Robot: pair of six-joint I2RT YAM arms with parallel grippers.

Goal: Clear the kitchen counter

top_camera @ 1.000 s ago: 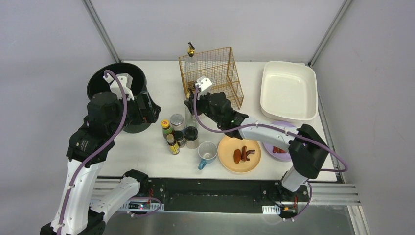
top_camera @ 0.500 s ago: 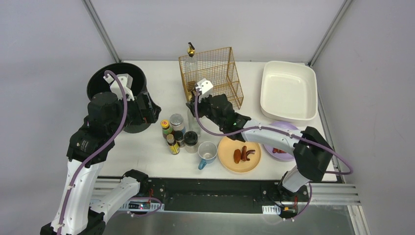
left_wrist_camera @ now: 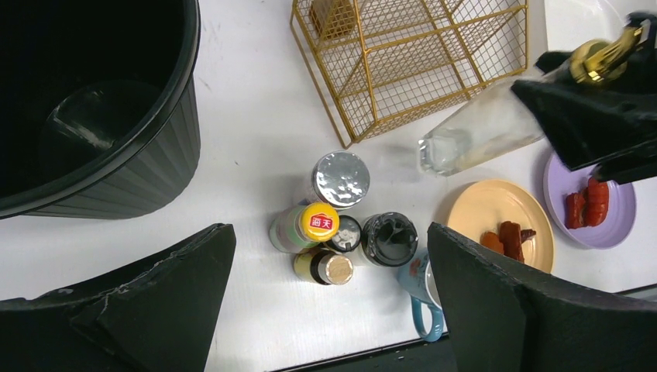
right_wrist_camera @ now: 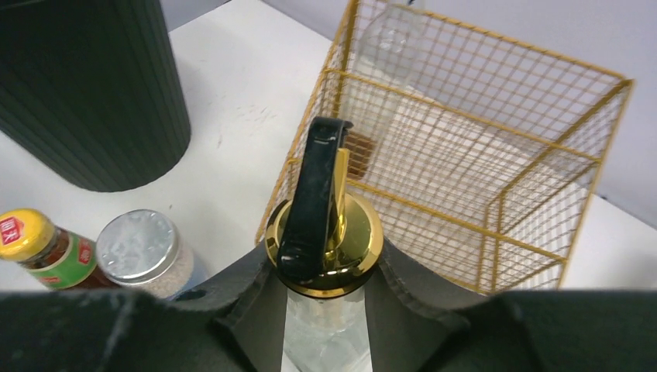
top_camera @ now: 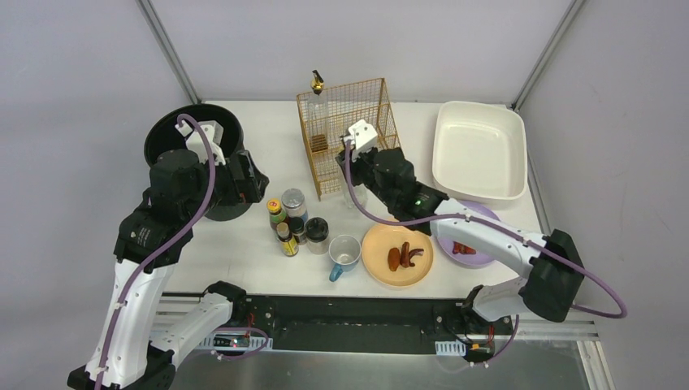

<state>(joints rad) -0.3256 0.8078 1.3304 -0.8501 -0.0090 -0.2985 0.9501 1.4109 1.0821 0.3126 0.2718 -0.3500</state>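
The white kitchen counter [top_camera: 244, 252] holds jars, dishes and a gold wire rack [top_camera: 349, 130]. My right gripper [right_wrist_camera: 324, 310] is shut on the neck of a clear glass bottle [right_wrist_camera: 325, 333] with a gold and black pump top [right_wrist_camera: 321, 209]. It holds the bottle off the counter, tilted, in front of the rack. In the left wrist view the bottle [left_wrist_camera: 472, 132] hangs from that gripper [left_wrist_camera: 589, 101]. My left gripper [left_wrist_camera: 329, 256] is open high above a cluster of spice jars [left_wrist_camera: 341, 225], beside the black bin [top_camera: 195, 154].
A blue mug [top_camera: 344, 253], a yellow plate [top_camera: 398, 276] with sausage pieces and a purple plate [top_camera: 479, 258] sit near the front. A cream tub [top_camera: 479, 150] stands at the back right. Another pump bottle [top_camera: 316, 85] stands inside the rack.
My right gripper has carried the glass bottle from beside the spice jars up and to the right, to the rack's front. The left arm has barely moved.
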